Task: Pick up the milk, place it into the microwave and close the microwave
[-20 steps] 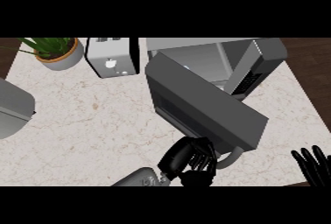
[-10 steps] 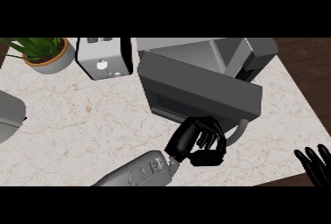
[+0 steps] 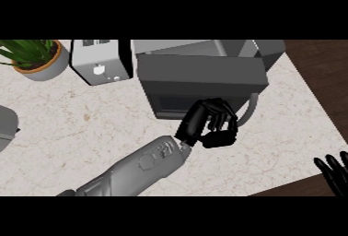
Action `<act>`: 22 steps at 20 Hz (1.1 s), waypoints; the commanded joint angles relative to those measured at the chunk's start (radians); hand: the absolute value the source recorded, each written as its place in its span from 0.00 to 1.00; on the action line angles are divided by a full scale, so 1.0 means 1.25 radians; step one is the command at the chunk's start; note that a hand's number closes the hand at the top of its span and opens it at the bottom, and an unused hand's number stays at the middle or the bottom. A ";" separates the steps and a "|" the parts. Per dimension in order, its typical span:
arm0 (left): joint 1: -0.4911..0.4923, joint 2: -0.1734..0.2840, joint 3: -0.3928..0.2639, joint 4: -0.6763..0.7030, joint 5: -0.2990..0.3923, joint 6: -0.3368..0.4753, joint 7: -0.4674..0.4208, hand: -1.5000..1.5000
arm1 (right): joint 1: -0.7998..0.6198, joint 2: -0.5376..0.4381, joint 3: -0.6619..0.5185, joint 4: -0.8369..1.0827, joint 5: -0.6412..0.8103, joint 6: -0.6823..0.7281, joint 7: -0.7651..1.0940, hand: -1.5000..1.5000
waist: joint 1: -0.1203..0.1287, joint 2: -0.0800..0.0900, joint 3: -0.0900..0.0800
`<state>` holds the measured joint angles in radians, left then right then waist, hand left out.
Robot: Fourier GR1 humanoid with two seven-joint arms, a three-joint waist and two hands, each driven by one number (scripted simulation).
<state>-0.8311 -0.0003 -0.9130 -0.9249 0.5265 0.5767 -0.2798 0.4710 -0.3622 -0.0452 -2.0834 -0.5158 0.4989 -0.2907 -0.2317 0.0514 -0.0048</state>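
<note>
Change since the earlier frame: microwave door [image 3: 201, 76] swung from angled-open to nearly flat across the oven front; left forearm has advanced with it. Right hand [image 3: 334, 171]: at the lower right edge, fingers straight and up, resting. Left hand [image 3: 212, 125]: raised at the door's front face, fingers curled, apparently clenched on nothing while pushing; contact with the door cannot be confirmed. Handle [image 3: 250, 107]: grey bar at the door's right edge, just beside the left hand. Milk: not visible; judged inside the microwave, behind the door. Handling, as a judgement: carton light, slightly yielding, best held round its middle. Door: stiff, takes pushing near the handle side. Further back: toaster [image 3: 100, 62], potted plant [image 3: 34, 56], left of the microwave.
</note>
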 commanded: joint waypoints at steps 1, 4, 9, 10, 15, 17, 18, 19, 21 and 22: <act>-0.064 0.000 0.046 0.044 0.059 -0.003 -0.019 1.00 | -0.008 -0.007 0.000 -0.004 -0.015 -0.010 0.025 0.00 | -0.006 0.008 0.001; -0.071 0.000 0.045 0.069 0.090 0.000 -0.040 1.00 | -0.025 -0.011 -0.010 -0.019 -0.032 -0.016 0.029 0.00 | -0.016 0.011 0.001; -0.111 0.000 0.087 0.125 0.151 -0.041 -0.062 1.00 | -0.031 -0.025 -0.025 -0.030 -0.051 -0.019 0.044 0.00 | -0.023 0.016 0.001; -0.110 0.000 0.087 0.145 0.151 -0.046 -0.075 1.00 | -0.026 -0.024 -0.019 -0.033 -0.053 -0.021 0.050 0.00 | -0.026 0.020 0.000; -0.118 0.000 0.095 0.161 0.202 -0.057 -0.087 1.00 | -0.048 -0.037 -0.031 -0.036 -0.076 -0.021 0.060 0.00 | -0.033 0.024 0.001; -0.116 0.000 0.114 0.158 0.235 -0.046 -0.080 1.00 | -0.049 -0.037 -0.029 -0.039 -0.089 -0.015 0.059 0.00 | -0.041 0.024 0.002; -0.115 0.000 0.105 0.170 0.235 -0.038 -0.078 1.00 | -0.051 -0.042 -0.036 -0.050 -0.090 -0.023 0.065 0.00 | -0.042 0.022 0.001; -0.105 0.000 0.119 0.163 0.248 -0.032 -0.097 1.00 | -0.053 -0.044 -0.036 -0.051 -0.096 -0.018 0.064 0.00 | -0.042 0.025 0.001; -0.126 0.000 0.108 0.178 0.243 -0.022 -0.096 1.00 | -0.052 -0.040 -0.032 -0.038 -0.094 -0.017 0.062 0.00 | -0.045 0.025 0.004; -0.111 0.000 0.099 0.181 0.240 -0.018 -0.118 1.00 | -0.055 -0.045 -0.020 -0.045 -0.102 -0.010 0.071 0.00 | -0.037 0.026 0.003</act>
<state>-0.9279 -0.0006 -0.8283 -0.7968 0.8022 0.5457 -0.4153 0.4083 -0.4112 -0.0814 -2.1379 -0.6275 0.4772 -0.2131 -0.2754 0.0672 -0.0013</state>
